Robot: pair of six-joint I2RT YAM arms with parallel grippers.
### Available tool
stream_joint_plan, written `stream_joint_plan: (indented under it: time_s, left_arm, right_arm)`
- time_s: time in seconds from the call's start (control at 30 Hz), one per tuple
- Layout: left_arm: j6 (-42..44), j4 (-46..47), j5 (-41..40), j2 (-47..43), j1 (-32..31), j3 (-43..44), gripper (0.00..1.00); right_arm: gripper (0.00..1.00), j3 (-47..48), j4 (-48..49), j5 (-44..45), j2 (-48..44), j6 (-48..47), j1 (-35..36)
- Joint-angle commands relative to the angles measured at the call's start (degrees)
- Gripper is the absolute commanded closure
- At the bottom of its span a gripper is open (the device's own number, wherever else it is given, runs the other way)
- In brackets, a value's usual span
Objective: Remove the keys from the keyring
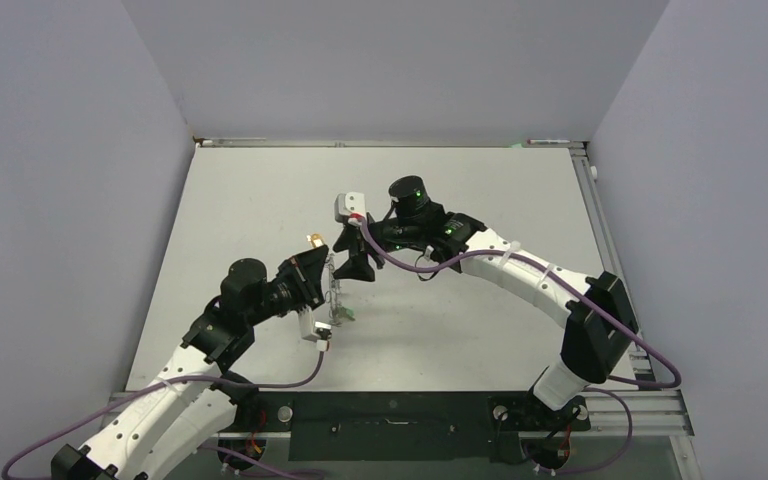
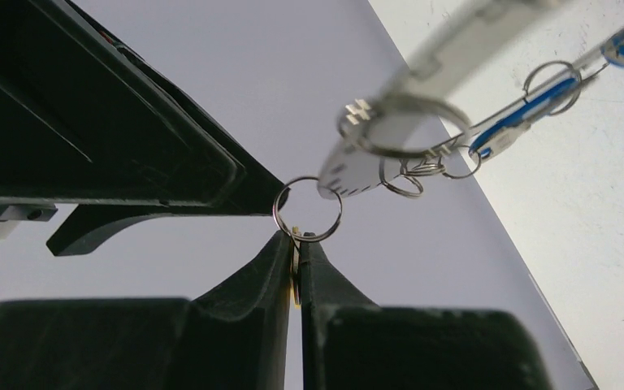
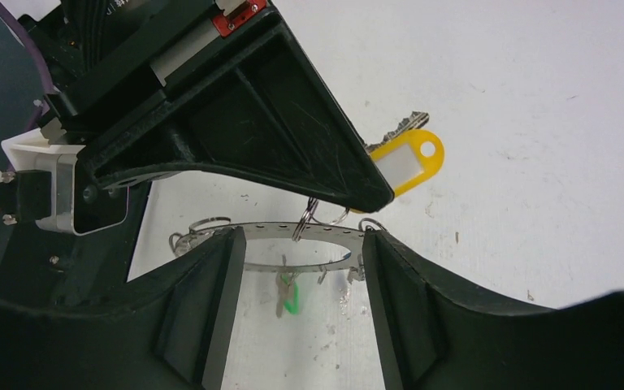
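Right now I'm looking at the keyring (image 3: 333, 230), a flat grey metal disc w/ a big centre hole and small wire loops round the rim. It's hanging in the air over the middle of the bench (image 1: 480, 330), betw the two claws. The right claw (image 3: 299, 244) is sitting part spread w/ the disc spanning finger to finger, so I'm reading that as placed round the rim, not clamping it yet. The left claw (image 2: 296, 240) is pressed together on the yellow key (image 3: 402, 166), a small metal blade w/ a plastic tag head. One thin wire loop (image 2: 276, 210) is poking out just past its tips, linking back to the disc. A green key (image 3: 290, 299) is dangling under the disc, and a blue key (image 2: 528, 110) is showing out past it in the left wrist view.

Handling, imo: it's all looking light and stiff but slick, so the disc is prob going to swivel if I'm pulling off-axis. The loops are looking like springy wire, not popping open easily. I'm thinking rim for the disc and tag head for each key, as the loop's too thin to pinch w/o slipping.
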Motion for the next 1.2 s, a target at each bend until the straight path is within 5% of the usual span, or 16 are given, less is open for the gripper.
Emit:
stream_joint_plan:
  time_s: [0.0, 0.5, 0.9, 1.17]
  left_arm:
    - [17.06, 1.38, 2.18, -1.12, -0.67, 3.62, 1.00]
    - [13.40, 0.59, 0.06, -1.08, -1.31, 4.08, 1.00]
    - [11.25, 0.61, -2.85, -0.17, -1.31, 4.52, 1.00]
    - [10.89, 0.27, -4.31, 0.31, -1.40, 4.69, 1.00]
  right_arm:
    - [0.47, 4.01, -0.80, 2.65, 0.59, -3.27, 1.72]
    - [0.64, 3.39, 0.50, 6.43, 2.71, -1.67, 2.74]
    - [0.56, 2.10, 0.44, 4.07, 1.77, 0.78, 2.61]
    - [0.64, -0.05, 6.14, 4.54, 1.68, 8.05, 2.69]
